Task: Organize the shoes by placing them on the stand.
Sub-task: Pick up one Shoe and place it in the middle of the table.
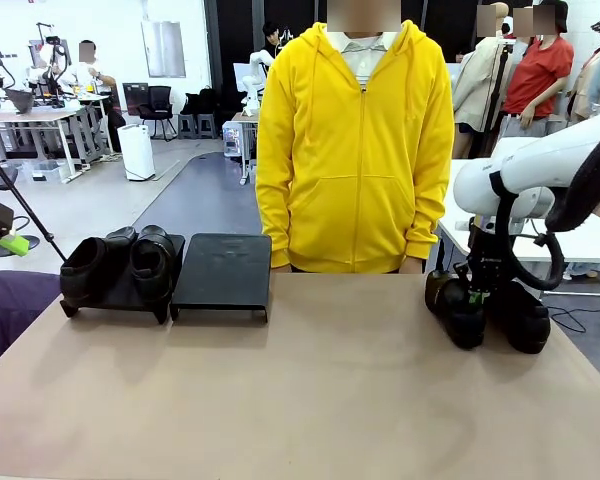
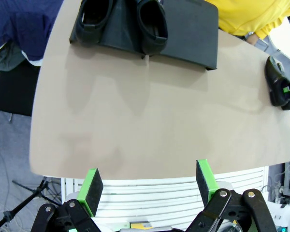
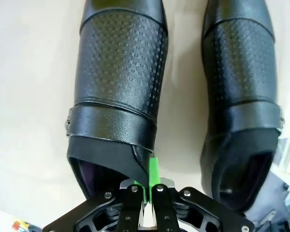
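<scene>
Two black shoes rest on the left platform of the stand; its right platform is bare. Another pair of black shoes stands on the table at the far right. My right gripper comes down between this pair. In the right wrist view my right gripper is shut on the opening's edge of the left shoe, with its mate beside it. My left gripper hangs open and holds nothing, high over the table's near edge.
A person in a yellow hoodie stands at the far side of the table, behind its middle. A dark blue cloth lies off the table's left edge. The wide brown tabletop lies bare between the stand and the right-hand pair.
</scene>
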{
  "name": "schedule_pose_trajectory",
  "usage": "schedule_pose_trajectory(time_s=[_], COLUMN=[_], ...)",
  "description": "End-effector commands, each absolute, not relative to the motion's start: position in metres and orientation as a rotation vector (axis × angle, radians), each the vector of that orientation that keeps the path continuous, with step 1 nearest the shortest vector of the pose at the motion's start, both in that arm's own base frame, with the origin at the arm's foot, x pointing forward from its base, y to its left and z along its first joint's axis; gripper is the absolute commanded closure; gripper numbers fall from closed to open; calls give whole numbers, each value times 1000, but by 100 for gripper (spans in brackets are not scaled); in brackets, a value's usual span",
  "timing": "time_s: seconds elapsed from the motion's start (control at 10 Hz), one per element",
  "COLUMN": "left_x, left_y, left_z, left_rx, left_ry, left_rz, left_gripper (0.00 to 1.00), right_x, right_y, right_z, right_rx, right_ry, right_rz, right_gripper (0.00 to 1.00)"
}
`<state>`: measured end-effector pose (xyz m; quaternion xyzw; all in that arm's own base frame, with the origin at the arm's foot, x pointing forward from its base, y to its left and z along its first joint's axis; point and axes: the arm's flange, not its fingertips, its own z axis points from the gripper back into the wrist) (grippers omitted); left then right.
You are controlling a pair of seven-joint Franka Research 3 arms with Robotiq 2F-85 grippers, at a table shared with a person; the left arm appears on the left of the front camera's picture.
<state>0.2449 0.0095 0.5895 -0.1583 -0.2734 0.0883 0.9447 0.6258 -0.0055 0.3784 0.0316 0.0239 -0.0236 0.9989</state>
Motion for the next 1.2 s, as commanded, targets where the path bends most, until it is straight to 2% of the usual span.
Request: schedule_pose_trajectory(time_s=[0.0, 0.3, 0.6, 0.7, 0.8, 0.9, 1.1], left_x=[244, 244, 244, 244, 244, 244, 244], left_y=[13, 13, 13, 13, 13, 13, 13], left_z=[590, 590, 590, 590, 590, 590, 590], left_rx=[-315, -315, -315, -315, -315, -315, -315], left_ry=[-558, -558, -558, -558, -558, -558, -558], left_rz=[169, 169, 169, 169, 169, 169, 169], left_gripper=[0, 0, 0, 0, 0, 0, 0], right_x=[578, 472, 401, 396, 419, 395, 395], right_y=[-5, -8, -15, -14, -19, -12, -12], right_z=[438, 507, 508, 501, 493, 508, 508], right_rx=[112, 201, 318, 347, 330, 290, 290], right_ry=[3, 42, 57, 64, 128, 96, 96], right_rz=[-93, -107, -103, -66, -29, -96, -96], right_gripper=[100, 100, 100, 100, 100, 100, 100])
